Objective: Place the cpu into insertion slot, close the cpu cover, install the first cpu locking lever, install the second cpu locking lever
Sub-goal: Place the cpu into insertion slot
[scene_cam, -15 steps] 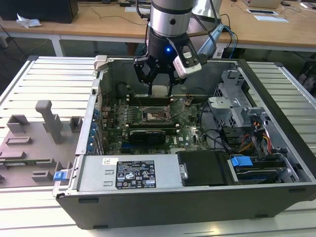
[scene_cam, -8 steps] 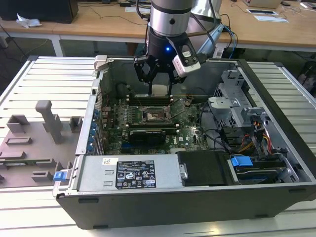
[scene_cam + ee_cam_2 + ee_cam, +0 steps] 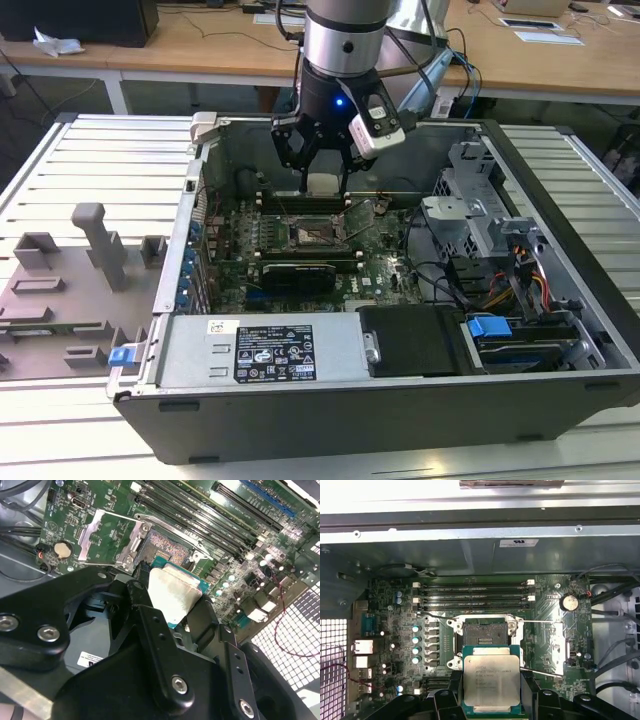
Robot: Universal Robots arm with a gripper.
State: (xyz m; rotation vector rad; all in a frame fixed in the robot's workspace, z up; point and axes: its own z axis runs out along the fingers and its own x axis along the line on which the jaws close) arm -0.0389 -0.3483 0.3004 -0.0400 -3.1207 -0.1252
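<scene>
Silver-grey on its metal top, the small flat square cpu (image 3: 491,680) sits between the two black fingers of the gripper (image 3: 491,700), which are closed against its opposite edges. The claw is open just as wide as the chip and has hold of nothing else. In the exterior view I see the cpu (image 3: 322,183) in the upper middle of the frame, hanging in the gripper (image 3: 324,188) above the board and not touching it.

The small square dark insertion slot (image 3: 486,634) is uncovered, and the chip is not seated in it. In the exterior view the slot (image 3: 318,235) lies just below the chip in the frame. The thin silvery square cpu cover (image 3: 90,532) is swung open and lies beside the slot, with green board visible through its window.

Near the slot run the long narrow black memory slots (image 3: 475,592). All of this is on the green circuit board (image 3: 230,250) inside the open black computer case (image 3: 400,410). A grey metal box with a white label (image 3: 270,350) sits at the lower middle. At the exterior view's left, grey plastic fixtures (image 3: 90,240) stand on the slatted grey table (image 3: 90,150).
</scene>
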